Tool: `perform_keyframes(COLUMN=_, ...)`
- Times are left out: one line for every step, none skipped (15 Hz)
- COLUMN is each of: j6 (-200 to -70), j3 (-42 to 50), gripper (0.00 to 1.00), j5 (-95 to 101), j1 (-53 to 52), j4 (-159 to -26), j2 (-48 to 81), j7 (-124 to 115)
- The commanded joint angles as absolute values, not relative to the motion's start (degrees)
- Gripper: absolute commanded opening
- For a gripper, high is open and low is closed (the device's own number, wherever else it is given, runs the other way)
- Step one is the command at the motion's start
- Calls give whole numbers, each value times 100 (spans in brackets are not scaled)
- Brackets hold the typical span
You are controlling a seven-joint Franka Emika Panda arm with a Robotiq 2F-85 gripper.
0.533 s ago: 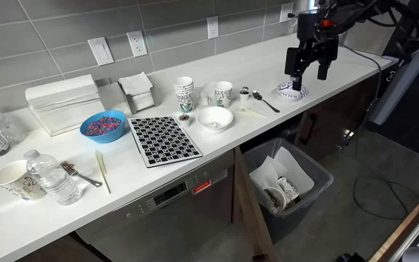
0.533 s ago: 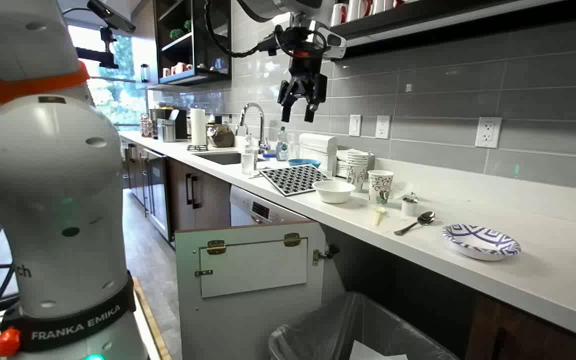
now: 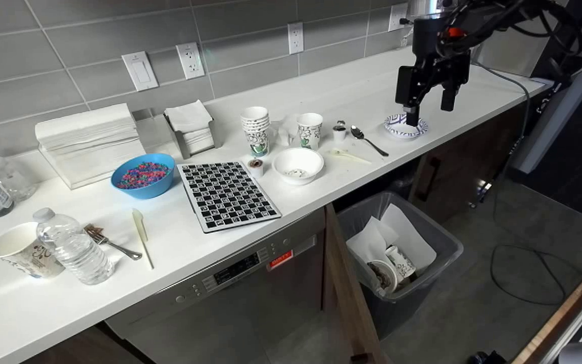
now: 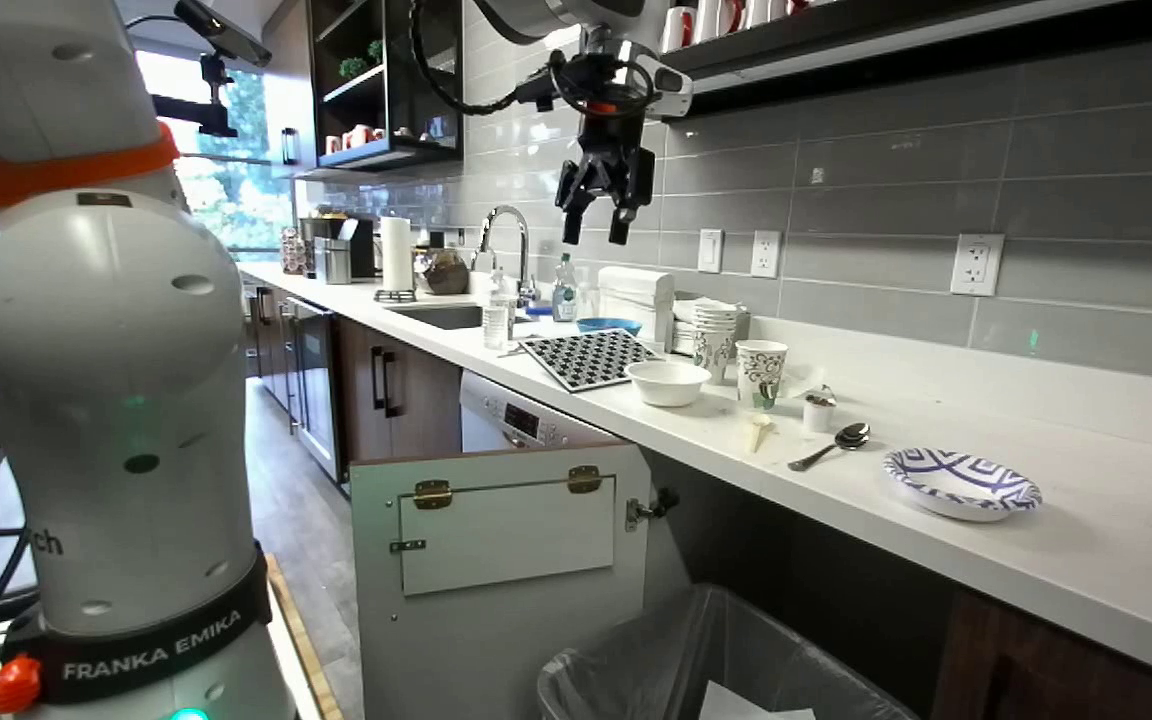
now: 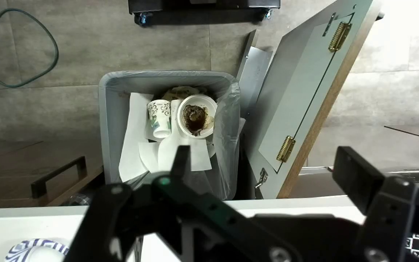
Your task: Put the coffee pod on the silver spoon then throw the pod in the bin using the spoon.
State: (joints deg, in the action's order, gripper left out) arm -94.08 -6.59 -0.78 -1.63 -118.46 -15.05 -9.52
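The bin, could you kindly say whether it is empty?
Not empty: in the wrist view, the bin holds a patterned cup, stained container and paper.

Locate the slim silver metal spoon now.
In both exterior views, the spoon lies right of centre on the white counter, between a small white coffee pod and the round blue-and-white patterned bowl.

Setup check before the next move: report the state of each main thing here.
Black fingers: open, empty.
Slim silver metal spoon: lying flat, not grasped.
White plastic coffee pod beside the spoon: upright.
Dark grey rectangular bin: uncovered, partly filled.
Pale wood-edged cabinet door: open.
Clear plastic bottle: upright, capped.
Round blue plastic bowl: partly filled.
Silver metal dishwasher: apparently shut.
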Motion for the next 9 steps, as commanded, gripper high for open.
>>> perform_keyframes(j6=-9526, j3=-504, gripper=100, j5=-98, j1=-115, j4=-11803, j2=-1359, j7=-1034)
perform_keyframes(j6=-9756, j3=-441, gripper=100, j5=12, j1=-56, j4=-11788, j2=-1269, j7=-979)
perform_keyframes(j6=-9926, j3=-390, gripper=100, j5=195, j1=-21, j4=-11736, j2=-1170, j7=-841)
perform_keyframes(j6=-10143, j3=-340, gripper=100, j5=439, j1=23, j4=-11595, j2=-980, j7=-719)
perform_keyframes(j6=-10367, j3=-281, gripper=100, j5=663, j1=66, j4=-11496, j2=-823, j7=-620)
perform_keyframes(j6=-10668, j3=-215, gripper=100, j5=928, j1=101, j4=-11375, j2=-629, j7=-397)
perform_keyframes(j6=-10980, j3=-152, gripper=100, j5=1098, j1=118, j4=-11262, j2=-440, j7=-206)
perform_keyframes(j6=-11389, j3=-85, gripper=100, j5=1176, j1=131, j4=-11162, j2=-254, j7=-2)
perform_keyframes(j6=-11704, j3=-28, gripper=100, j5=1188, j1=141, j4=-11030, j2=-39, j7=211)
